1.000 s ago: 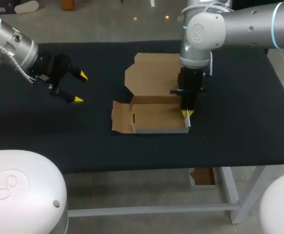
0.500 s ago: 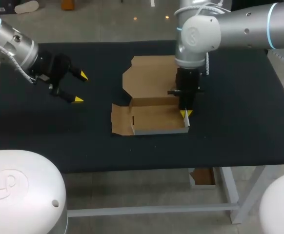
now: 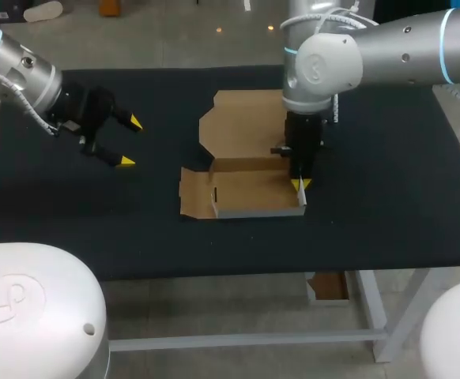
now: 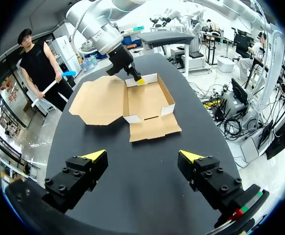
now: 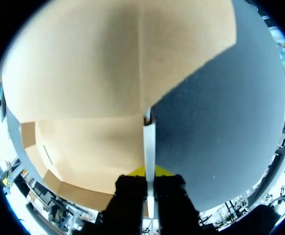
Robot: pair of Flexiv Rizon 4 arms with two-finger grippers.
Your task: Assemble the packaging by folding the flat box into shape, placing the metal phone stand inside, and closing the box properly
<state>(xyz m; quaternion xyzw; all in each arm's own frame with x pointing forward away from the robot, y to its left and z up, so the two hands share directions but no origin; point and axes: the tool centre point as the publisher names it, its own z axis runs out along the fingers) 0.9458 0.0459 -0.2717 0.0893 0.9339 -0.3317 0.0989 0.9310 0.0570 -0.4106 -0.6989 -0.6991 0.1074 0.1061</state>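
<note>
Right gripper fingers are pressed together on the box's right side wall, about midway along it. In the right wrist view the thin white edge of that side wall runs up between the two dark fingers, so the right gripper is pinching it from both sides.

The step in hand looks like standing and creasing this wall. To do it well, the pinch should keep low on the panel and the wall should be brought square to the tray floor, with the fold following the scored line and not buckling the card. Pulling sideways would probably drag the light box across the black table.

The box sits near the table's middle. It is brown card inside and white on its outer faces. Its nearest wall stands upright, the shallow tray floor lies behind that, and a loose flap lies flat on the table at the box's left side. Beyond the tray the wide lid is open and flat on the table, with angled corners. No metal phone stand shows in any view.

Well apart to the left, the left gripper hovers above bare table, its yellow tips spread wide and holding nothing.
</note>
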